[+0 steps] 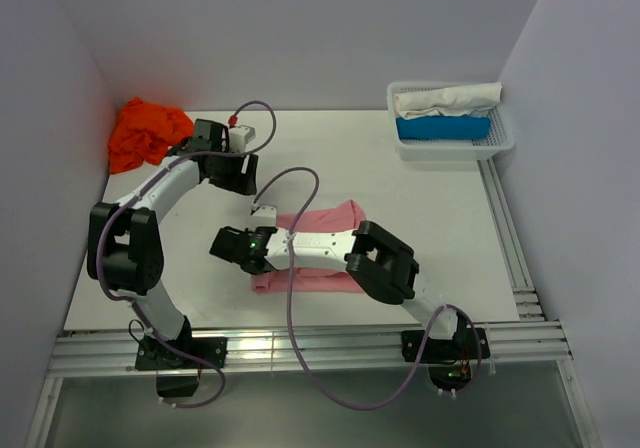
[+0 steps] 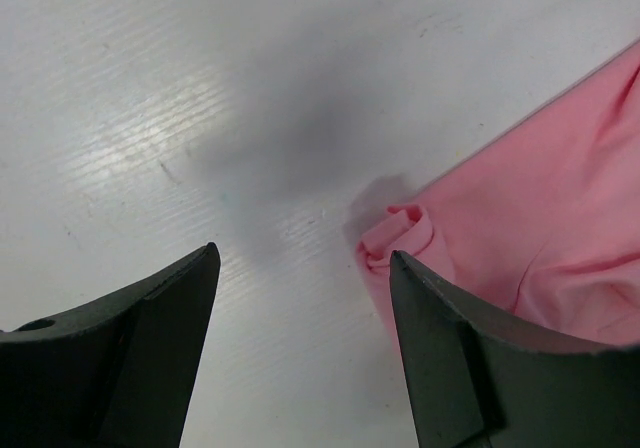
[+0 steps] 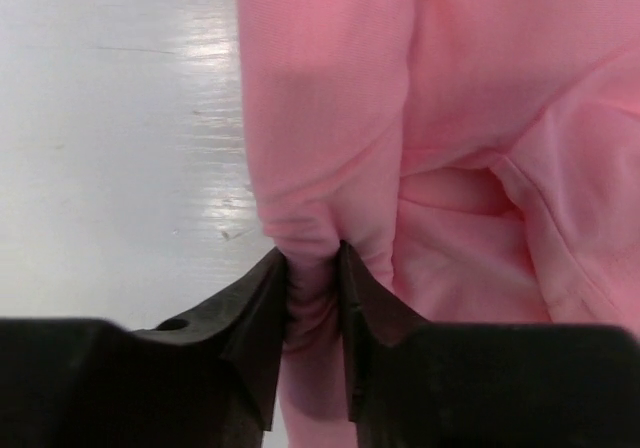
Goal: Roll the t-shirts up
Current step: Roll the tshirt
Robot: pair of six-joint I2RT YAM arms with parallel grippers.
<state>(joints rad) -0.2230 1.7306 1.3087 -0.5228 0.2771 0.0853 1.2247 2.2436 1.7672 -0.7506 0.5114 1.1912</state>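
- Now clamped on a bunched fold of the pink t-shirt (image 3: 450,118): right gripper (image 3: 313,258), jaws squeezed together with cloth pinched between them
- Laid out as a long folded strip on the middle of the white table (image 1: 400,228), gripped at its left end as seen from overhead
- Poised just beside a curled corner of the pink cloth: left gripper (image 2: 305,258), jaws spread wide over bare table, holding nothing
- Heaped and crumpled in the far left corner, well apart: orange t-shirt (image 1: 145,133)
- Parked at far right: white basket (image 1: 505,143) holding a white roll (image 1: 445,100) and a blue roll (image 1: 443,128) of cloth
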